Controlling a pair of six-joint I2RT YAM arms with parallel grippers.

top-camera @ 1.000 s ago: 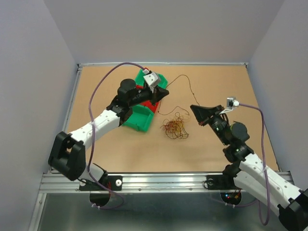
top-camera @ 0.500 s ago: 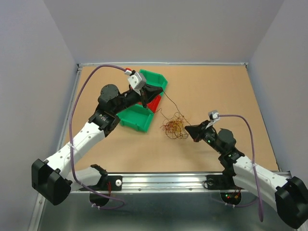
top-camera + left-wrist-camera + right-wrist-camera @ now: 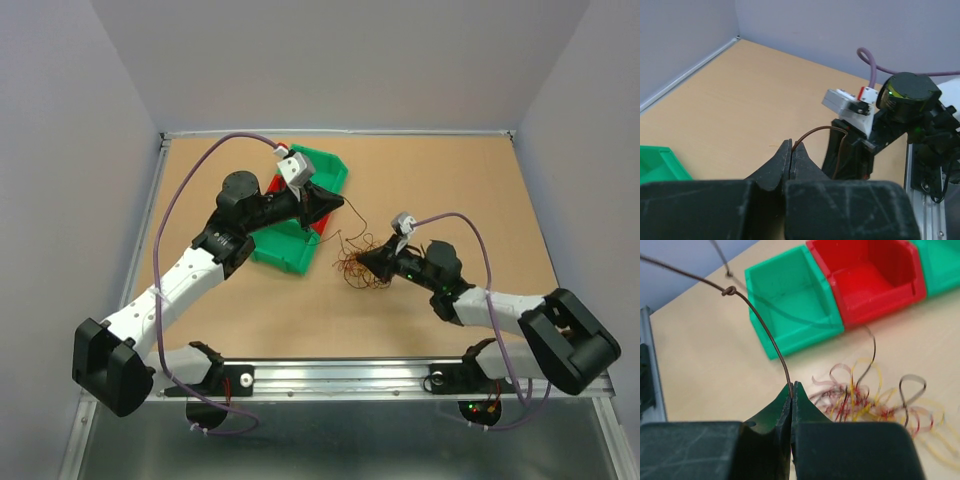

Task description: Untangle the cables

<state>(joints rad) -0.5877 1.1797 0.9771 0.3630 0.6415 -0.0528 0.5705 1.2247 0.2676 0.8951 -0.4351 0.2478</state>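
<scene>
A tangle of hair-thin red, orange-yellow and dark cables (image 3: 362,268) lies on the table's middle; it also shows in the right wrist view (image 3: 875,400). One dark brown cable (image 3: 354,221) runs between both grippers. My left gripper (image 3: 338,204) is shut on one end of it (image 3: 810,136), above the bins' right edge. My right gripper (image 3: 363,258) is low over the tangle's upper left part, shut on the same cable (image 3: 771,337), which has a small knot (image 3: 729,290). The two grippers are close, and the right one shows in the left wrist view (image 3: 850,155).
A green bin (image 3: 285,250), a red bin (image 3: 321,220) and a second green bin (image 3: 325,165) sit in a row left of the tangle, partly under the left arm. In the right wrist view they are the green bin (image 3: 790,295) and red bin (image 3: 865,275).
My right gripper has moved left and down from the right of the table to the tangle, still holding the dark cable. The left gripper has shifted a little; the cable between them is now short.
</scene>
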